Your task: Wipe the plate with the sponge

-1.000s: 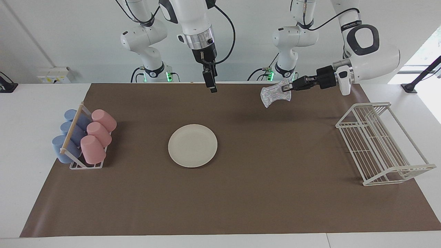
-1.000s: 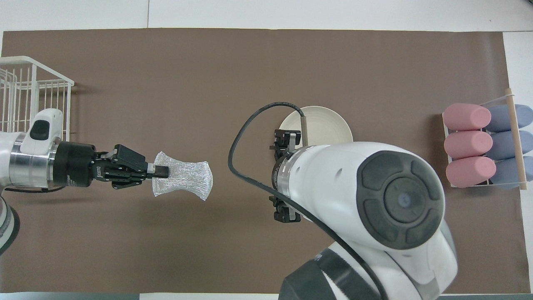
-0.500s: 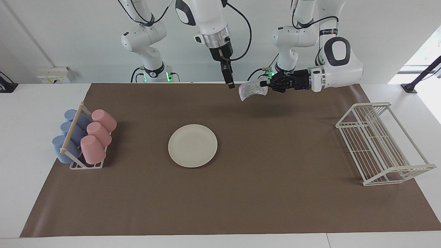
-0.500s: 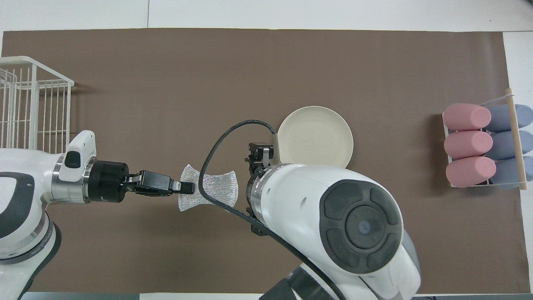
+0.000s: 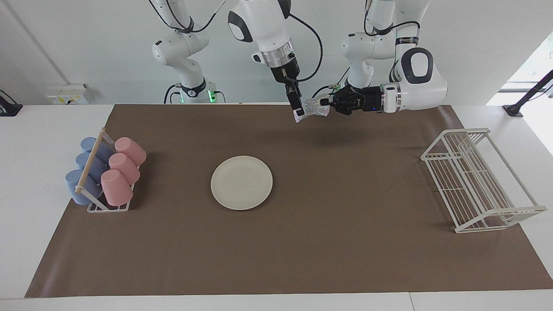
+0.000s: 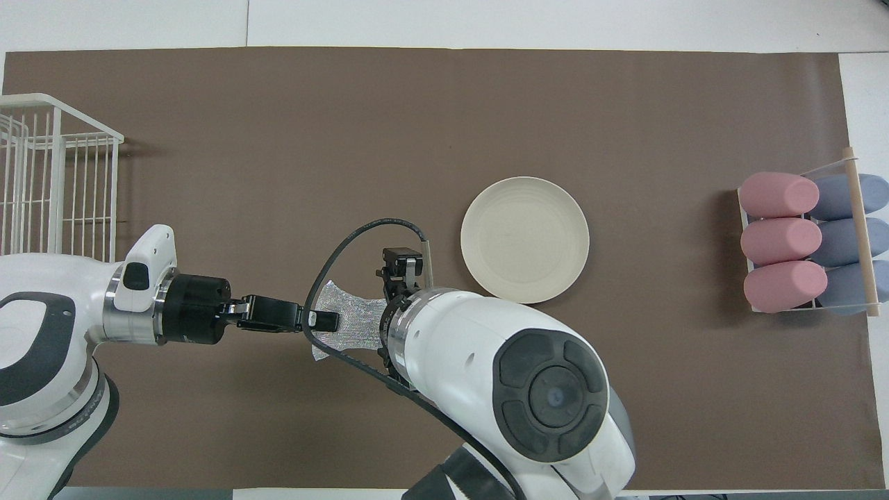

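In the facing view, a cup rack (image 5: 106, 175) stands on the brown mat (image 5: 345, 242) at the plate's 9 o'clock, toward the right arm's end of the table (image 5: 26, 172). It holds three pink cups (image 5: 123, 166) and three blue cups (image 5: 86, 168), all lying on their sides. The plate (image 5: 241, 182) lies flat and bare near the middle of the mat, with nothing touching it.

Up between the plate's 1 and 2 o'clock, both arms meet in the air over bare mat. The right claw (image 5: 299, 113) points down, its tip at one end of the sponge (image 5: 314, 109). It is spread wide open, and in the overhead view its fingers show past the arm's own body.

The sponge hangs clear of the table. The left claw (image 5: 325, 103), reaching in level from the sponge's 3 o'clock, is pinching its other end. In the overhead view the sponge (image 6: 351, 323) sits at about the 8 o'clock of the plate (image 6: 525, 239), apart from it, with the left claw (image 6: 326, 321) clamped on the edge that faces away from the plate.

The white wire rack (image 5: 475, 179) stands at the plate's 3 o'clock, toward the left arm's end of the table.
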{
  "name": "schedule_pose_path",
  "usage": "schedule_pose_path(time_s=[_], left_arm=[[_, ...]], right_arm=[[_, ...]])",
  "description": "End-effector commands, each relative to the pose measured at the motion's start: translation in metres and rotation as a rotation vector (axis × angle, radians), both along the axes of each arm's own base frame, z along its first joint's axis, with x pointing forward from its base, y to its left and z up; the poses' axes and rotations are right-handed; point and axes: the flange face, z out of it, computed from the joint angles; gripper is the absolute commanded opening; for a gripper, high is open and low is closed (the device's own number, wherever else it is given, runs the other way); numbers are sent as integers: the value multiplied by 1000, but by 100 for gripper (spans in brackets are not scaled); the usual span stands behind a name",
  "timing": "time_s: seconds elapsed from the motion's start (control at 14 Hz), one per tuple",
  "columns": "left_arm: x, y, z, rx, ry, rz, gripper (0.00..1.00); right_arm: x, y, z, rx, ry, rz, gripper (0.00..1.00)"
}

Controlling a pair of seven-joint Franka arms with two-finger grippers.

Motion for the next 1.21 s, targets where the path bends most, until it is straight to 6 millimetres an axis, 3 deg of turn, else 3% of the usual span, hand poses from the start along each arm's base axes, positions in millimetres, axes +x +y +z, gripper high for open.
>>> schedule_pose_path(time_s=[0.0, 0.71, 0.93, 1.0, 1.07, 1.14], left_arm=[[-9, 0, 3, -27, -10, 0, 0], [-9, 0, 5, -30, -6, -8, 0], [-9, 1, 4, -30, -3, -7, 0], [-9, 1, 4, -29, -3, -8, 0], [-9, 1, 4, -30, -1, -9, 0], [-9, 1, 4, -30, -1, -9, 0]], right_arm=[[-7, 2, -8, 10, 15, 11, 100], [-9, 4, -20, 10, 7, 22, 100], [-10, 5, -20, 10, 7, 25, 95], [-11, 6, -20, 10, 7, 28, 83], [-20, 14, -21, 8, 7, 49, 63], [-21, 15, -21, 8, 6, 54, 32]])
